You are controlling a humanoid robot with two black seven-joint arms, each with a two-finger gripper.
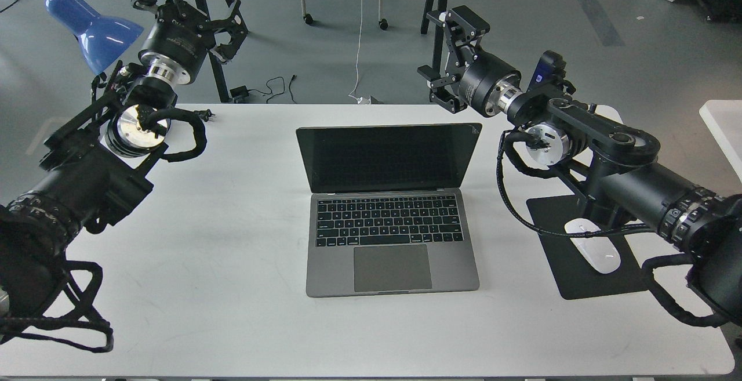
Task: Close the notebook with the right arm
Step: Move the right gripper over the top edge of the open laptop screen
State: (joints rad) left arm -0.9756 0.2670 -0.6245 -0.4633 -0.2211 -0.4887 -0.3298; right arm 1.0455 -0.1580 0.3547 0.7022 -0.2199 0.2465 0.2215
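Note:
The notebook (392, 213) lies open in the middle of the white table (232, 311), its black screen upright and facing me. My right arm, with the blue device (544, 69) by its wrist, reaches in from the right. My right gripper (436, 50) is open and empty, hanging above and just behind the screen's top right corner, apart from it. My left gripper (194, 7) is open and empty, raised beyond the table's far left corner.
A black mouse pad (585, 288) with a white mouse (597, 250) lies right of the notebook, partly under my right arm. A blue lamp shade (93, 27) stands at the far left. Table legs and cables are on the floor behind.

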